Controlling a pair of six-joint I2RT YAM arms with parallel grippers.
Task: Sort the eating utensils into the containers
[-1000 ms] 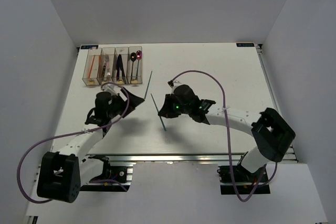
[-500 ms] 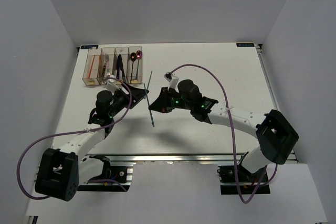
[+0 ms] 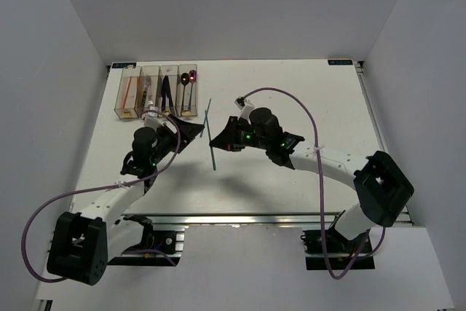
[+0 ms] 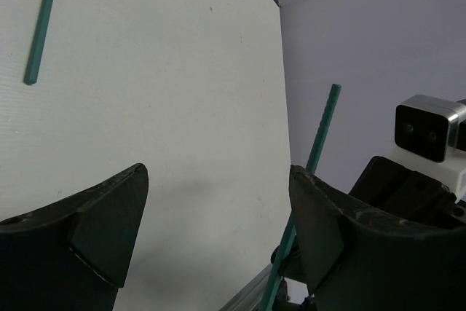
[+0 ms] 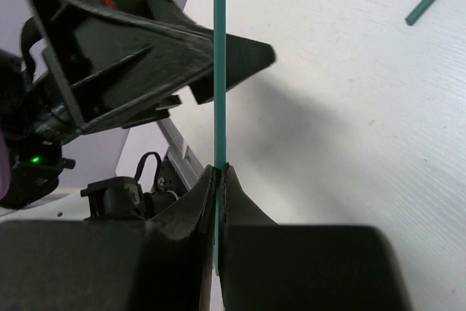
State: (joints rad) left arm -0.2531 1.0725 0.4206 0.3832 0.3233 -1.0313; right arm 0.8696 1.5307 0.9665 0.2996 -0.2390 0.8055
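Thin green chopstick point(image 5: 219, 71) is getting pinched tight in the right claw point(image 5: 220, 172) above the desk point(image 3: 306, 85), just beside the left claw point(image 4: 217, 180), which is gaping wide on nothing. Left wrist cam is catching its ridged tip, while only the top cam is showing the containers point(image 3: 156, 92) sitting by the desk's far-left corner.

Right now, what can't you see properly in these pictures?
- Top view: the utensils inside the containers are too small to name.
- Right wrist view: the top end of the held green chopstick is cut off by the top edge.
- Left wrist view: the lying green chopstick is cut off by the top edge.
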